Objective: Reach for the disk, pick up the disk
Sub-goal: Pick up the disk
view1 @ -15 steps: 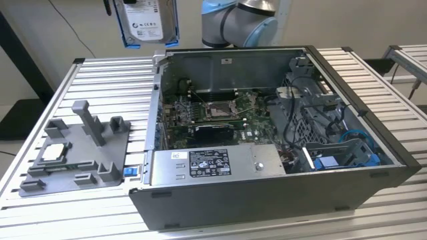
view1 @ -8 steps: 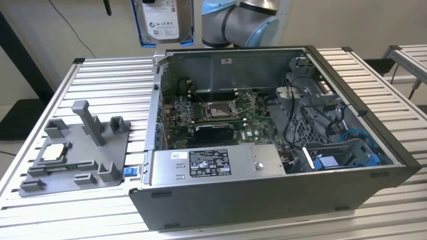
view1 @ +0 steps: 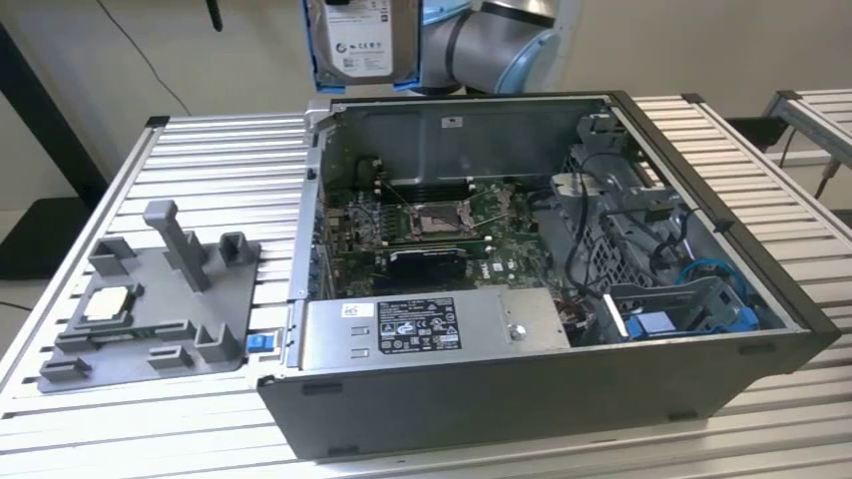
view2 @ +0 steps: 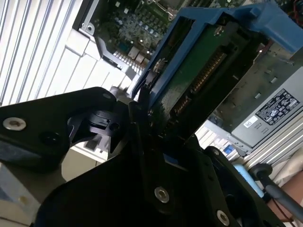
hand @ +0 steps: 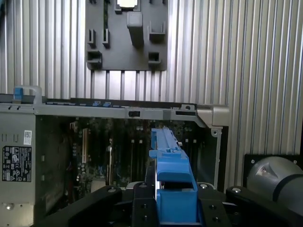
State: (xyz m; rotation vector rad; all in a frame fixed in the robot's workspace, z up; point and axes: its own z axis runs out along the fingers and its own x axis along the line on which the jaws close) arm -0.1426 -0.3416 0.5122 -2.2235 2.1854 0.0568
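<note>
The disk (view1: 357,38), a silver-grey drive with a white label in a bright blue carrier, hangs upright high above the back edge of the open computer case (view1: 533,399), at the top of the exterior view. My gripper (hand: 173,201) is shut on it, its black jaws clamping the carrier's upper end from both sides. In the first wrist view the blue carrier edge (hand: 168,161) rises from between the jaws. The second wrist view shows the disk's green circuit-board underside (view2: 203,71) in its blue frame. The grey arm (view1: 500,45) stands just behind the disk.
The open case holds a motherboard (view1: 426,230), a power supply (view1: 419,324) and a bare blue bracket (view1: 665,319) in the drive bay. On the exterior view's left, a grey fixture (view1: 160,299) on the slatted table (view1: 226,160) carries a small silver chip (view1: 110,302).
</note>
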